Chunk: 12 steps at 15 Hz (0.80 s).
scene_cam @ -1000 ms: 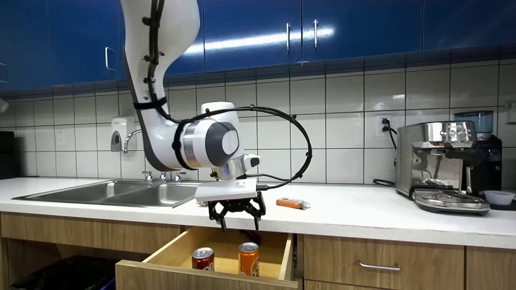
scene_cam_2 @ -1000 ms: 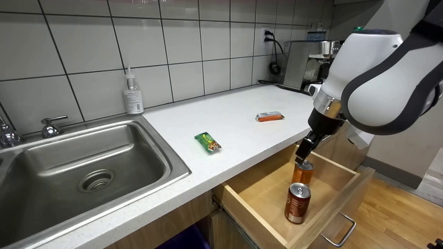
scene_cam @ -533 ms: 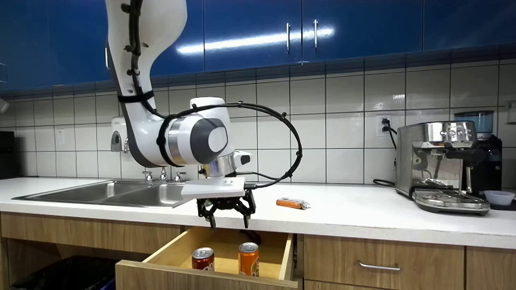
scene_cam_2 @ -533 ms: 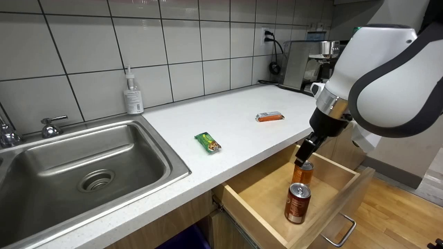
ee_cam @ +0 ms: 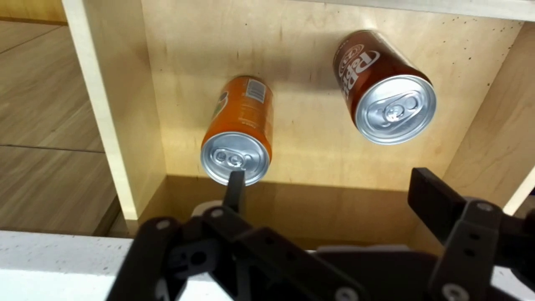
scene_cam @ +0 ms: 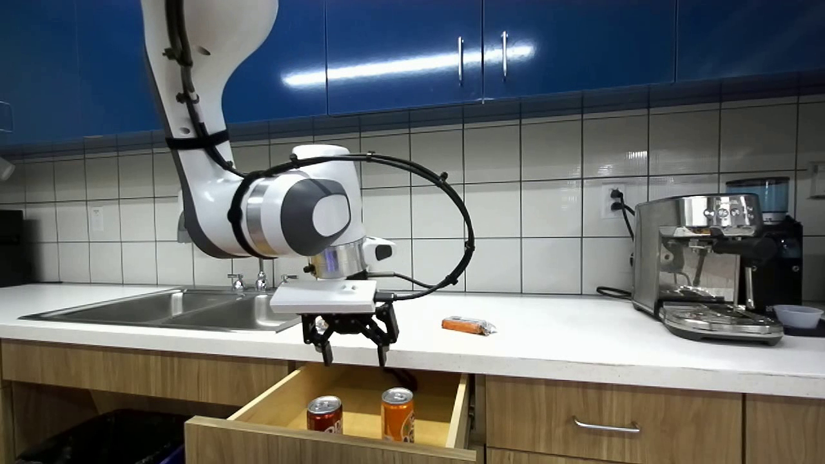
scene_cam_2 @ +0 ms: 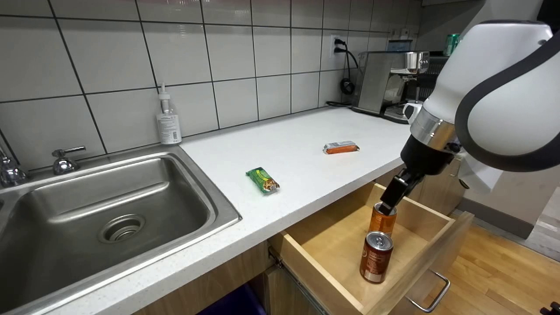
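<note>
Hanging above the open drawer (scene_cam: 271, 444): one black Robotiq gripper (scene_cam: 355, 361), jaws spread wide, fingers pointing down and well apart, fitted to a white Panda arm (scene_cam: 209, 219).

Drawer contents: two beverage cans, both upright, set apart on the pale wooden bottom.
– Orange soda can (ee_cam: 246, 113): silver lid, barcode on its flank, standing near a side wall; in the wrist view a fingertip overlaps the edge of its lid.
– Dr Pepper can (ee_cam: 368, 69): dark red, white lettering, silver lid with tab; somewhat nearer the drawer front than its neighbour.

White countertop (scene_cam_2: 271, 144), items upon it:
– Green-wrapped snack bar (scene_cam_2: 262, 180), near the sink.
– Orange-and-silver snack packet (scene_cam_2: 341, 148), farther along.
– Espresso machine (scene_cam: 696, 277), stainless, plugged in at the wall; coffee grinder (scene_cam: 783, 251) behind; white bowl (scene_cam: 798, 316) beside.
– Clear pump bottle (scene_cam_2: 169, 128), white label, by the tiles.

Fixtures: double-basin steel sink (scene_cam_2: 226, 213); glossy blue upper cabinets (scene_cam: 403, 38); off-white tiled backsplash (scene_cam: 554, 206).
</note>
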### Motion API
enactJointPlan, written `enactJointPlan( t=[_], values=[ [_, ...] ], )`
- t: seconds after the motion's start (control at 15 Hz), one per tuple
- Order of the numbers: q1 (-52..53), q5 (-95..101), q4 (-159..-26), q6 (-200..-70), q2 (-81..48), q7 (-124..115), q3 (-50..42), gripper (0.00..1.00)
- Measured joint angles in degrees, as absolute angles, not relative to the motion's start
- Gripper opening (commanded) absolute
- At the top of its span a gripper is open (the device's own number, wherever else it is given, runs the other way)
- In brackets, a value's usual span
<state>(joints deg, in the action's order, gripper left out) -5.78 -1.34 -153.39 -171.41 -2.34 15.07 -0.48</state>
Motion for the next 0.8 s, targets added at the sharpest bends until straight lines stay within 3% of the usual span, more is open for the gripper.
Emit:
enactJointPlan(
  t=[0.8],
  values=[
    [-3.46,-9.29,-153.86,-161.23,1.27,18.08,0.33,1.0]
  ],
)
